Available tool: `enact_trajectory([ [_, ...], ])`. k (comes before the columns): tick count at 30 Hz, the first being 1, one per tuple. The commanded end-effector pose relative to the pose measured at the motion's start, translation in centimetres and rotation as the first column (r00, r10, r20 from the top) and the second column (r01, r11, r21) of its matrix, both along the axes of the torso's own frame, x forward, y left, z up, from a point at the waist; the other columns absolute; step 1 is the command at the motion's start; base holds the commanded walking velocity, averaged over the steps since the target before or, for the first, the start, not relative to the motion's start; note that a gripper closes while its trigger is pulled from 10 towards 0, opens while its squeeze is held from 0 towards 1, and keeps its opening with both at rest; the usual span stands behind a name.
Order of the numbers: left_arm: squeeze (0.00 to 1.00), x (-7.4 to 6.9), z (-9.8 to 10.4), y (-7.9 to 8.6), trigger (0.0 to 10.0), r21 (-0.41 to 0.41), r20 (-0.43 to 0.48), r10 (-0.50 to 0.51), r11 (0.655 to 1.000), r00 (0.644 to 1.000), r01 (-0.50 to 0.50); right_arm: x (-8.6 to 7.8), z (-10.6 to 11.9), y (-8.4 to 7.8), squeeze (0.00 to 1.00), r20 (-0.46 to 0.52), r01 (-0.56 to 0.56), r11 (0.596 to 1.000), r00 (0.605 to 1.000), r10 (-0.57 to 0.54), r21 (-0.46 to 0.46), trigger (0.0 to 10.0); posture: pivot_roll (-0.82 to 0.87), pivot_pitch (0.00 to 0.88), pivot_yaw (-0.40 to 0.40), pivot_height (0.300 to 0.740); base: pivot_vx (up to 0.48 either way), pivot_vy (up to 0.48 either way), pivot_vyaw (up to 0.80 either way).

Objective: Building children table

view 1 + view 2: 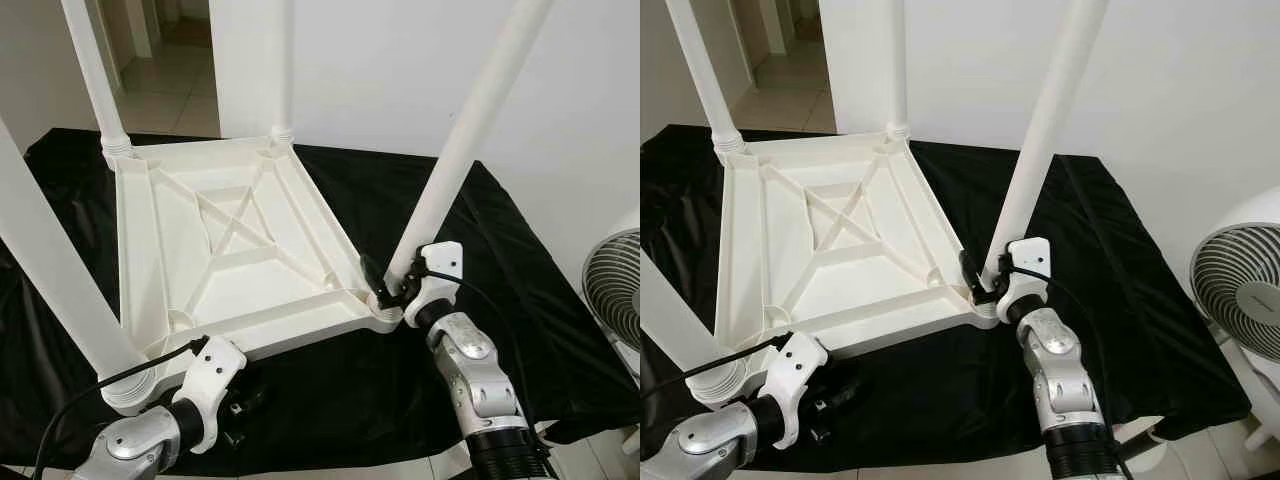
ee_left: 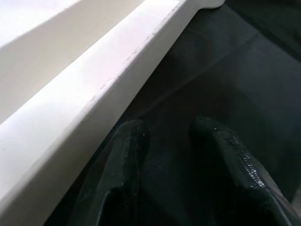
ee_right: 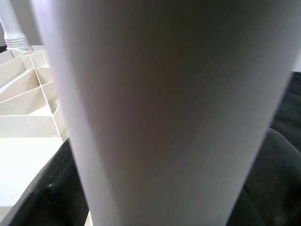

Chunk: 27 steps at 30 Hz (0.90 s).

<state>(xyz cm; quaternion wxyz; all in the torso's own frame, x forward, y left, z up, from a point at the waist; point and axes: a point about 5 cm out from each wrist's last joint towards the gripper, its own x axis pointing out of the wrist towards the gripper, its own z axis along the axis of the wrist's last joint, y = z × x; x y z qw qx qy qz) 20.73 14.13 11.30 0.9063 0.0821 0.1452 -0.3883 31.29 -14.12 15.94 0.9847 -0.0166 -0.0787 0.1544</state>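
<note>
Right gripper (image 1: 385, 285): at the near right corner of the tabletop (image 1: 230, 250), fingers (image 3: 44, 202) clamped either side of the base of the right leg (image 1: 470, 130). Right wrist view confirms it: white tube between the two black fingers, close to the lens. Leg leans outward from its socket, up and to the right, not plumb.

Left gripper (image 2: 176, 155): low at the near edge of the tabletop, by the near left corner. Fingers (image 2: 124, 155) a narrow gap apart, nothing between them, tips over the cloth (image 1: 480, 320) just beside and under the white rim. Contact with the rim: cannot tell.

Tabletop: white plastic, upside down, ribbed underside with X-brace facing up, lying on the black cloth. Near left leg (image 1: 50, 270) stands in its corner, threaded collar visible at its foot. Far left leg (image 1: 95, 70) and far right leg (image 1: 281, 60) stand in the back corners.

Fan (image 1: 1240, 300): white, on the floor to the robot's right, well apart from the tabletop.
</note>
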Motion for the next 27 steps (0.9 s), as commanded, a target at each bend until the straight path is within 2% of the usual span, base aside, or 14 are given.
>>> enact_trajectory([
  [1,0.00,-0.2,-0.3,0.2,10.0,0.015,-0.021,-0.072,0.997,0.997,0.072,0.0,-0.2,0.0,0.00,-0.004,-0.003,1.000,1.000,0.003,0.011,10.0,0.05,0.074,-0.071,0.740,0.000,0.000,0.00],
  [2,0.00,0.1,-0.4,0.4,10.0,0.024,-0.019,-0.058,0.998,0.998,0.059,-0.1,-0.2,0.2,0.00,-0.002,-0.010,1.000,1.000,0.010,0.014,10.0,0.05,0.074,-0.070,0.740,0.000,0.000,0.00],
  [3,0.00,0.3,-0.4,0.6,10.0,0.032,-0.017,-0.045,0.998,0.999,0.046,-0.2,-0.3,0.3,0.00,0.000,-0.017,1.000,1.000,0.017,0.018,8.0,0.05,0.075,-0.069,0.740,0.000,0.000,0.00],
  [4,0.00,0.4,-0.4,0.8,10.0,0.033,-0.018,-0.039,0.999,0.999,0.039,-0.5,-0.3,0.4,0.00,0.003,-0.033,0.999,0.999,0.033,0.024,3.4,0.04,0.075,-0.068,0.740,0.000,0.000,0.00],
  [6,0.00,0.5,-0.3,0.9,10.0,0.033,-0.020,-0.035,0.999,0.999,0.035,-0.6,-0.4,0.5,0.00,0.004,-0.044,0.999,0.999,0.044,0.027,3.4,0.04,0.076,-0.066,0.740,0.000,0.000,0.00],
  [7,0.00,0.5,-0.3,1.0,10.0,0.036,-0.021,-0.034,0.999,0.999,0.035,-0.7,-0.4,0.5,0.00,0.004,-0.050,0.998,0.999,0.050,0.029,0.0,0.04,0.075,-0.066,0.740,0.000,0.000,0.00],
  [13,0.00,0.7,-0.1,1.4,10.0,0.048,-0.019,-0.037,0.998,0.999,0.038,-0.8,-0.5,0.4,0.00,0.003,-0.046,0.998,0.999,0.046,0.033,0.0,0.04,0.075,-0.064,0.740,0.000,0.000,0.00],
  [24,0.00,1.3,-0.2,1.7,10.0,0.069,-0.012,-0.053,0.996,0.999,0.054,-2.4,-1.2,0.3,0.00,-0.008,-0.028,0.999,1.000,0.028,0.042,0.0,0.02,0.072,-0.054,0.740,0.000,0.000,0.00],
  [27,0.00,1.8,-0.1,1.4,10.0,0.074,-0.008,-0.081,0.994,0.997,0.082,-3.4,-1.5,-0.2,0.00,-0.011,0.028,0.998,1.000,-0.027,0.062,0.0,0.00,0.073,-0.039,0.740,0.000,0.000,0.00],
])
